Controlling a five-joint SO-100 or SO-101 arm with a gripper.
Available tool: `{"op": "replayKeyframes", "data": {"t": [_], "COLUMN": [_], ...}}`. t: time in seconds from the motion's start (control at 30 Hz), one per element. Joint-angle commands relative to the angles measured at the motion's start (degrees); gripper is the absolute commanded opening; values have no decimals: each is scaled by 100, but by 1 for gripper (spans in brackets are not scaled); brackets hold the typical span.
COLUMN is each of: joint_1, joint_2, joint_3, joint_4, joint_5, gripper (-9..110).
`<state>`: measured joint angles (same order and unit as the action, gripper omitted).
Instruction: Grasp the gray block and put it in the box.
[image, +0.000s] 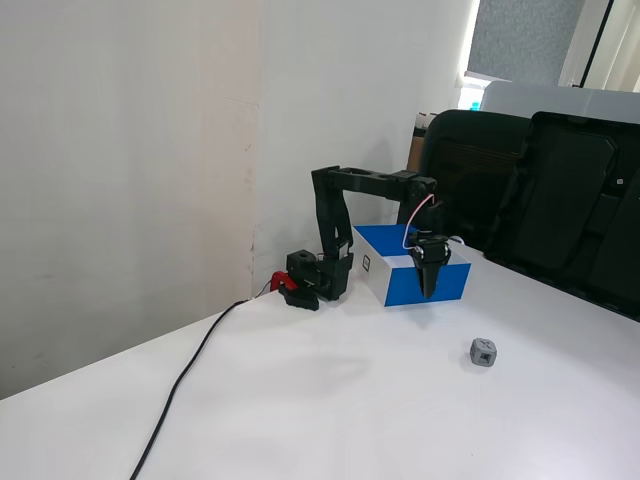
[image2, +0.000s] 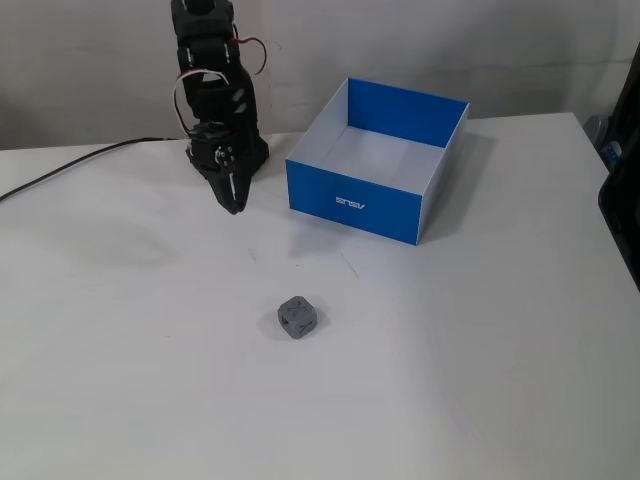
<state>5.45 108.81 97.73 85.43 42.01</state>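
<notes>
The gray block (image: 483, 352) is a tiny cube with dark round recesses, lying on the white table; it also shows in a fixed view (image2: 299, 317) near the middle. The blue box (image: 445, 283), white inside, stands behind it, and in a fixed view (image2: 350, 203) it shows a small white logo on its front wall. My black gripper (image: 430, 294) points straight down with jaws together, empty. It hangs above the table, to the left of the box in a fixed view (image2: 234, 208), well clear of the block.
The arm's base (image: 310, 280) with a red part stands left of the box, and a black cable (image: 190, 375) runs from it to the table's front left. Black chairs (image: 560, 200) stand at the far right edge. A wall lies behind.
</notes>
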Motion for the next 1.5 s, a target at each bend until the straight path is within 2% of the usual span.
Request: {"op": "replayKeyframes", "data": {"t": [0.0, 0.4, 0.5, 0.63, 0.77, 0.87, 1.47], "joint_1": [62, 167, 237, 387, 580, 712, 1020], "joint_2": [-149, -1995, -2514, -3015, -3331, -3560, -5291], "joint_3": [-615, -2373, -2944, -3428, -3639, -3823, -6416], "joint_4": [26, 62, 167, 281, 281, 281, 1257], "joint_5": [387, 580, 580, 536, 580, 580, 624], "gripper": [0, 0, 12, 19, 35, 40, 39]}}
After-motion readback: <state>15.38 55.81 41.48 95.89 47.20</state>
